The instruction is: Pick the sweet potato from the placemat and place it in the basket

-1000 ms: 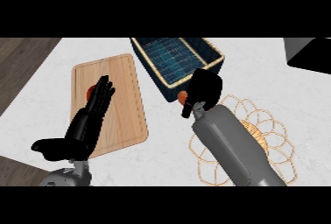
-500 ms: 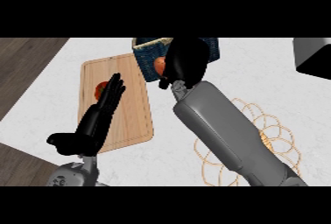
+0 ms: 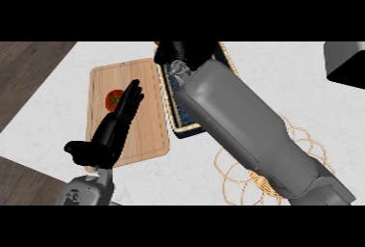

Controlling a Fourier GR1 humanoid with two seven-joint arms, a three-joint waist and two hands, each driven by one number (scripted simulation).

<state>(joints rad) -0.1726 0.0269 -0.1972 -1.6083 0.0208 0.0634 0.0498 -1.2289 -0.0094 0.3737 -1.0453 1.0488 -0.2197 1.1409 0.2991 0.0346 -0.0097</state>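
My right hand [image 3: 184, 51] is over the far end of the basket [image 3: 170, 101], a dark blue tray with a wicker rim, at the top of the head view. Its fingers look curled; only a sliver of the sweet potato shows at its left. The grey right forearm [image 3: 242, 125] covers most of the basket. The woven tan placemat [image 3: 308, 141] lies at the lower right, partly under that forearm. My left hand [image 3: 114, 130] rests open with straight fingers over the wooden cutting board [image 3: 146, 140].
A red tomato [image 3: 112, 99] lies on the cutting board just left of my left hand's fingers. A dark grey object [image 3: 348, 62] sits at the top right corner. The white counter ends at a wooden floor on the left.
My right hand has carried the sweet potato from the placemat side up over the basket, and only a sliver of the potato still shows. The view has shifted; the left hand holds its pose.
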